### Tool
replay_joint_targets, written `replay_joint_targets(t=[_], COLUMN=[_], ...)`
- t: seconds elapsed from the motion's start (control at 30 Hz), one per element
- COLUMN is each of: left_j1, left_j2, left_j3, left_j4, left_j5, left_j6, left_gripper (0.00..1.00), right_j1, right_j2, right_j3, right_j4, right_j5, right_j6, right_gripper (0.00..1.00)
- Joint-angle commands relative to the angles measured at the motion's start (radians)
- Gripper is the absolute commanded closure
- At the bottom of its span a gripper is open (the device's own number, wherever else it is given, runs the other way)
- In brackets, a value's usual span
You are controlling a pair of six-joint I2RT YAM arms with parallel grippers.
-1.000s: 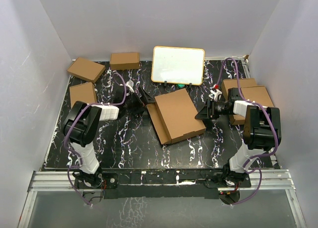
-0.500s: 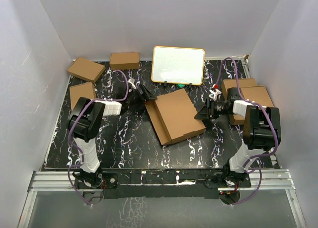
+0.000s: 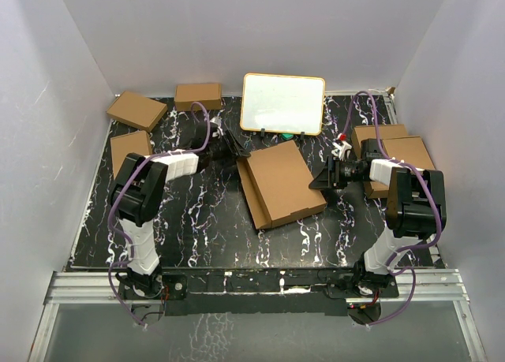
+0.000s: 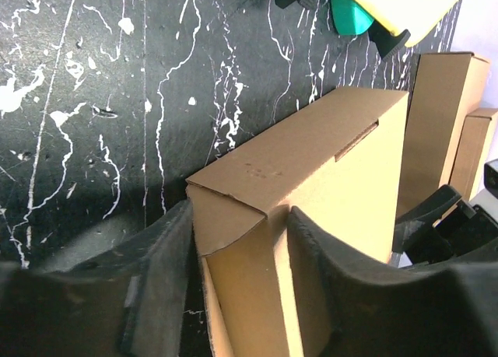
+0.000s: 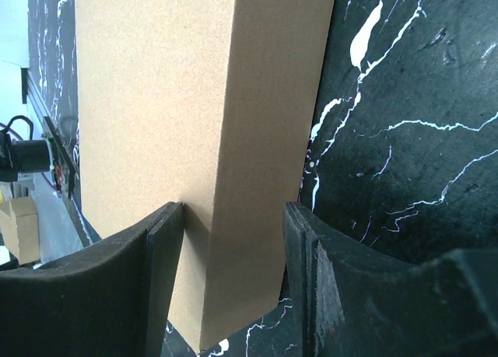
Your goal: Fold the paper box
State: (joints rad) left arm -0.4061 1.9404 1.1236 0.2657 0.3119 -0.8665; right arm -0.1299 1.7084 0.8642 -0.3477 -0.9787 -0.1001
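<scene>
Pinching paper box [image 4: 327,162] corner, left claw [image 4: 241,221] hides edge.

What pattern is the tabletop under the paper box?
The tabletop is black with white marble-like veins and speckles; the left wrist view shows it best.

The paper box [image 4: 311,162] fills the middle of the frame, plain brown, running from the lower centre toward the upper right. Its near corner, with a folded flap on top, sits between the two black fingers [image 4: 156,271] of the left gripper [image 4: 241,217]. One finger presses on its left edge and the other lies against its right face. Under it is the black table [image 4: 93,85] with white veins. At the top right are a green piece [image 4: 352,15] and a yellowish board edge [image 4: 412,3]. Two smaller brown boxes [image 4: 443,124] stand at the right edge, with a dark shape [image 4: 443,217] below them that I cannot identify.
</scene>
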Motion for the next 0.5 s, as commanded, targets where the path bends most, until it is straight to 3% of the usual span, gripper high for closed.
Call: replay_joint_targets(t=[0.0,0.3,0.47], left_j1=[-0.023,-0.055,-0.056], left_j2=[0.018,0.081,0.073], left_j3=[0.054,0.183,0.172], left_j4=[-0.15,-0.317,-0.299], left_j5=[-0.064,-0.132,-0.112], left_j6=[0.012,-0.014,-0.025], left_gripper=[0.63,0.71,0.66], right_j1=[0.019,0.019,0.019], right_j2=[0.031,0.031,0.031], right_j3=[0.009,0.01,0.012], right_j4=[0.008,0.006,0.006], right_j5=[0.121,0.123,0.123], right_j6=[-0.061,-0.059,-0.059], right_gripper=[0.44,0.44,0.44])
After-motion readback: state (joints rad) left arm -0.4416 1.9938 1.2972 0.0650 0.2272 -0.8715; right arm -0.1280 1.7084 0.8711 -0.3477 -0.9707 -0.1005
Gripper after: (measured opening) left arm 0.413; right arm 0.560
